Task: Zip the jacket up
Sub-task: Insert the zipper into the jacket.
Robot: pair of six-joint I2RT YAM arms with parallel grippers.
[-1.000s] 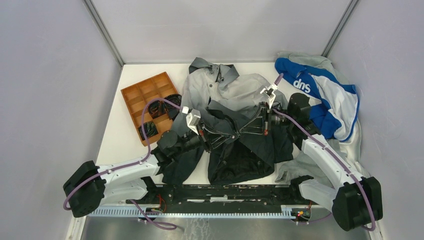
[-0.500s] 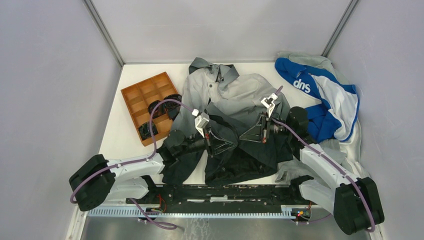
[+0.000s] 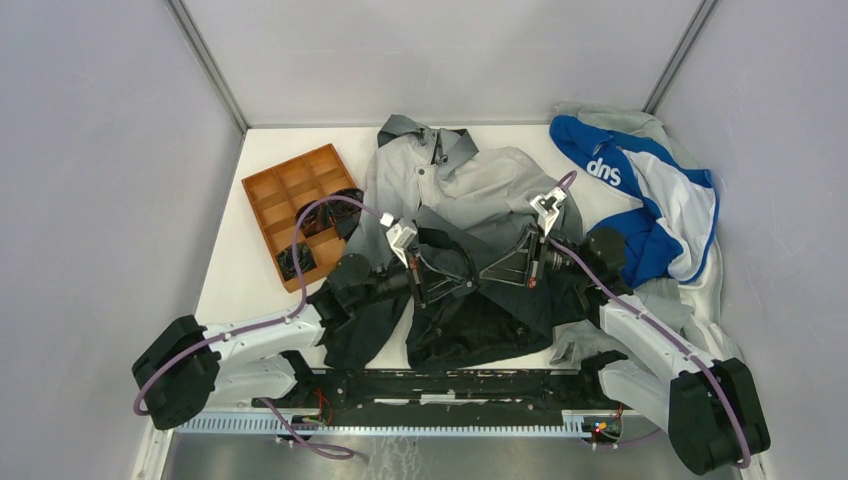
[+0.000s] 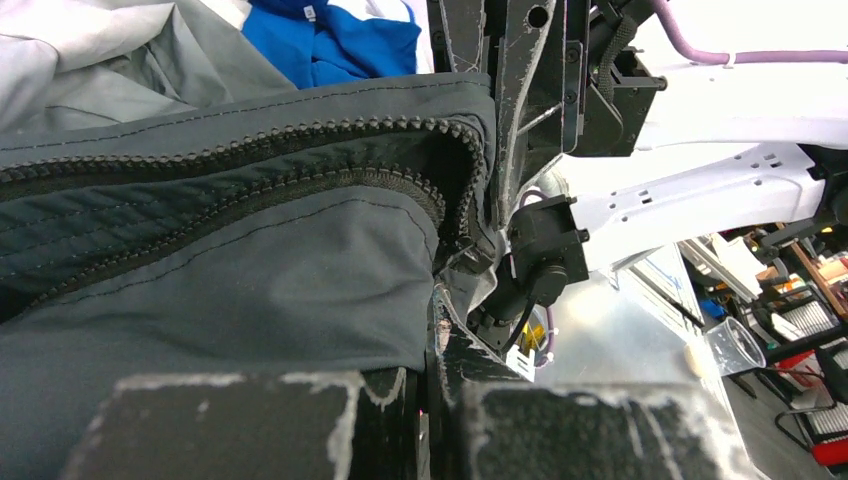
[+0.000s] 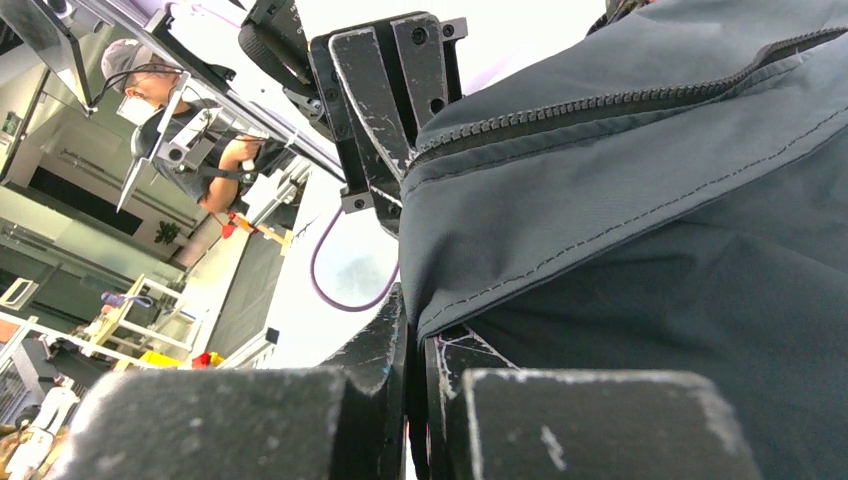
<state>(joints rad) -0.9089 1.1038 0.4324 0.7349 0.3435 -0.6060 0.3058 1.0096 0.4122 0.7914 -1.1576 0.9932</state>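
The jacket [image 3: 470, 190] lies in the middle of the table, light grey at the hood, dark charcoal towards the near edge. My left gripper [image 3: 468, 283] is shut on the jacket's dark front edge, and the zipper teeth [image 4: 300, 150] run just above its jaws in the left wrist view. My right gripper [image 3: 484, 274] is shut on the facing dark front edge [image 5: 600, 200], with its zipper teeth [image 5: 600, 100] above. Both grippers hold the cloth lifted, almost touching each other at the middle. The zipper slider is not visible.
An orange compartment tray [image 3: 290, 195] with dark items stands at the left. A blue-and-white garment with white lettering [image 3: 640, 190] lies on a grey sweatshirt [image 3: 690, 290] at the right. Grey walls close in three sides.
My left gripper has moved slightly down with the dark cloth. My right gripper has drifted slightly down and right. The gap between them has barely changed.
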